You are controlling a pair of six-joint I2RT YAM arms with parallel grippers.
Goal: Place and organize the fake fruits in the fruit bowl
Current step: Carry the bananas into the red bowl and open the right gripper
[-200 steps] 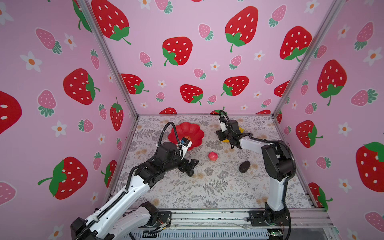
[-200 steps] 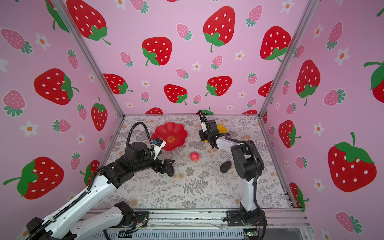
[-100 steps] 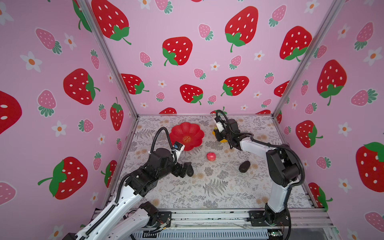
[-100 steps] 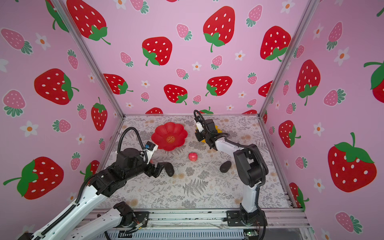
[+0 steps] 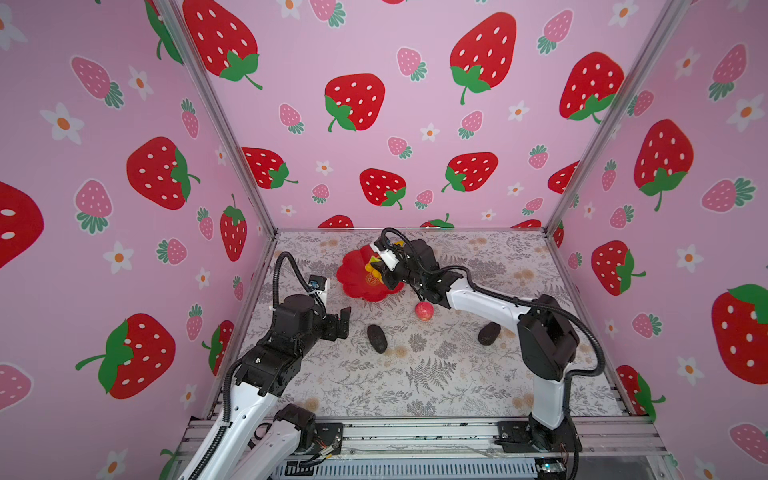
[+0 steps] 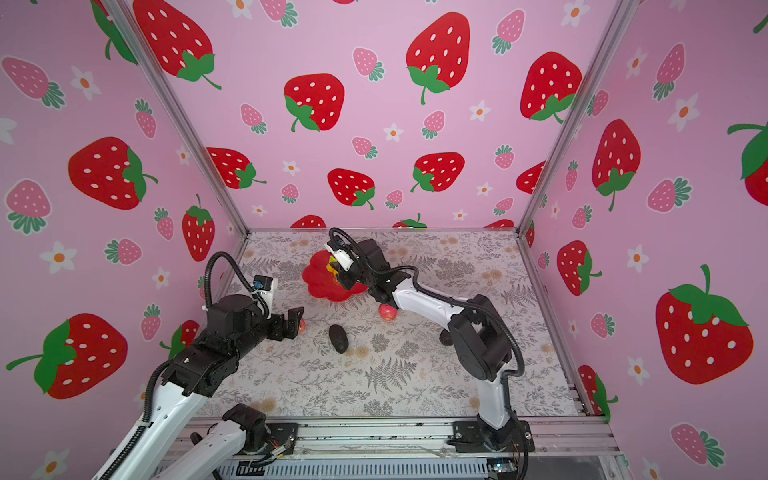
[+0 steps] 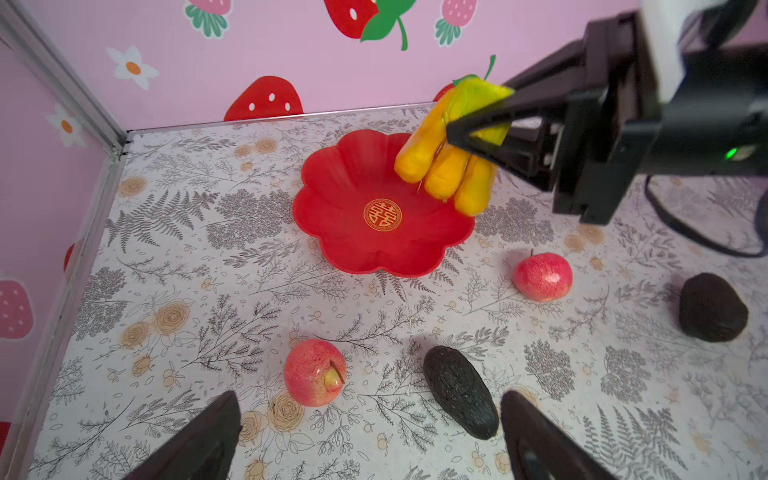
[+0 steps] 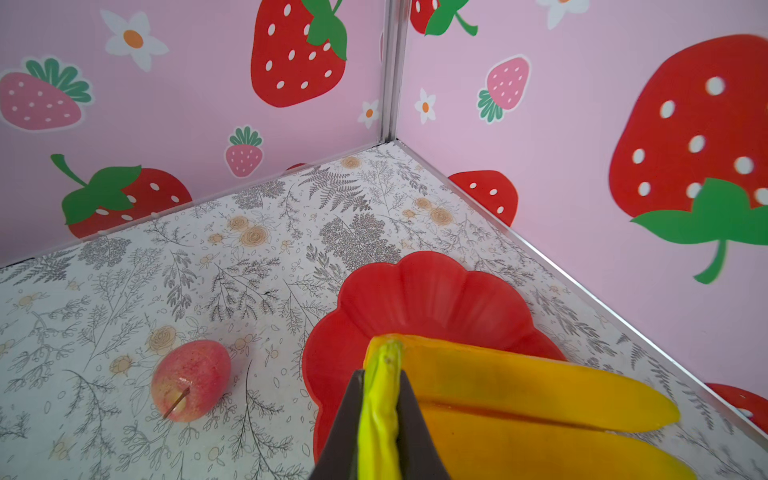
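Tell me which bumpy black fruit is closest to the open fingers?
The long black fruit just ahead of the left gripper, beside an apple. The other black fruit sits much farther away, by the right arm.

I see the fruit bowl (image 5: 353,286) toward the back of the table (image 5: 457,382), with the banana bunch (image 7: 446,166) over its right side. One apple (image 5: 424,311) lies just before the bowl, to its right. The other apple (image 7: 315,372) lies front-left, near one oval fruit (image 5: 377,338). The second oval fruit (image 5: 489,333) lies further right.
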